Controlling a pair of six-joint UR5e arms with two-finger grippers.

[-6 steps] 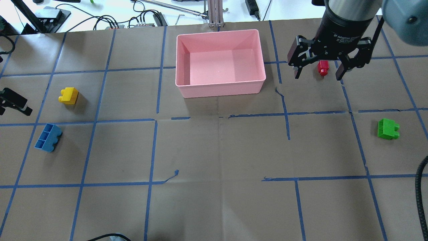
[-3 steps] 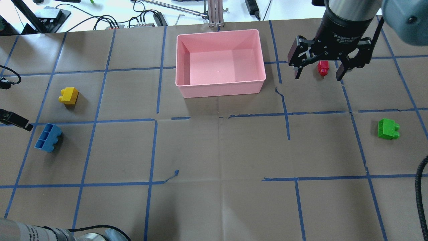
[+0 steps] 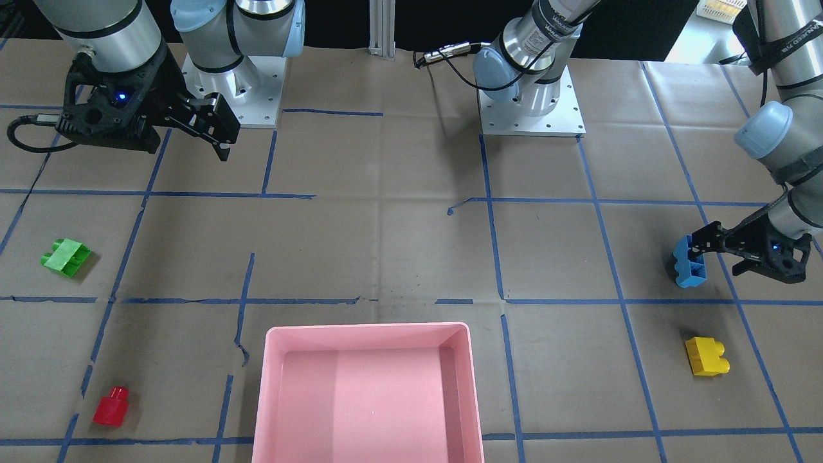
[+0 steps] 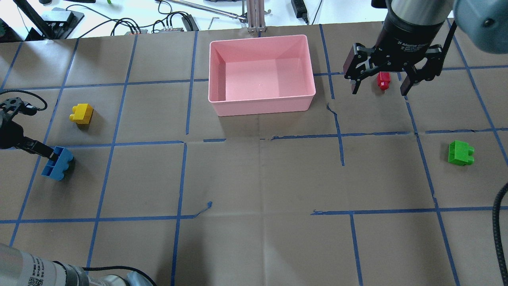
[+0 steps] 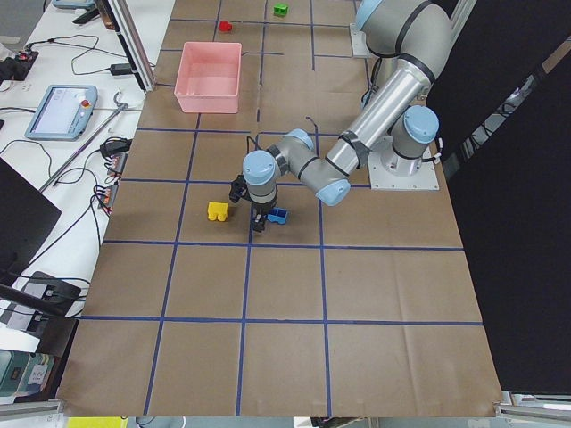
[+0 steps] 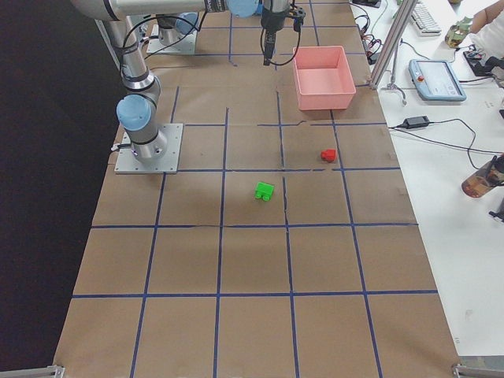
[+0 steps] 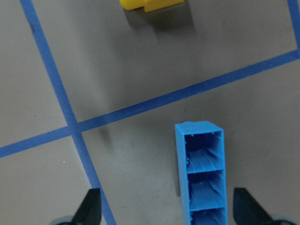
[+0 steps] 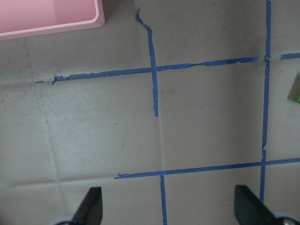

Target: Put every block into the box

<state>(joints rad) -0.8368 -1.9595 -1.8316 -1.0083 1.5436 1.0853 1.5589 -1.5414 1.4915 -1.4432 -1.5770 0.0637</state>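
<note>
The blue three-stud brick [image 4: 57, 163] lies hollow side up at the table's left. My left gripper [image 7: 168, 208] is open and still above it, with the brick [image 7: 201, 173] closer to the right finger. The yellow brick [image 4: 81, 113] lies just beyond it. My right gripper [image 4: 379, 92] is open and empty, held high over the table. The red brick [image 4: 383, 80] shows between its fingers in the overhead view, but the front view shows that brick [image 3: 110, 406] lying far from the gripper. The green brick [image 4: 460, 153] lies at the right. The pink box [image 4: 262, 107] is empty.
Both arm bases [image 3: 527, 103] stand at the robot's side of the table. Cables and equipment [image 4: 174, 20] lie beyond the far edge. A black hose [image 4: 500, 230] hangs at the right edge. Blue tape lines grid the brown table cover.
My left gripper has come in from the left edge and dropped toward the blue brick. The right gripper has barely moved. No brick has moved.
</note>
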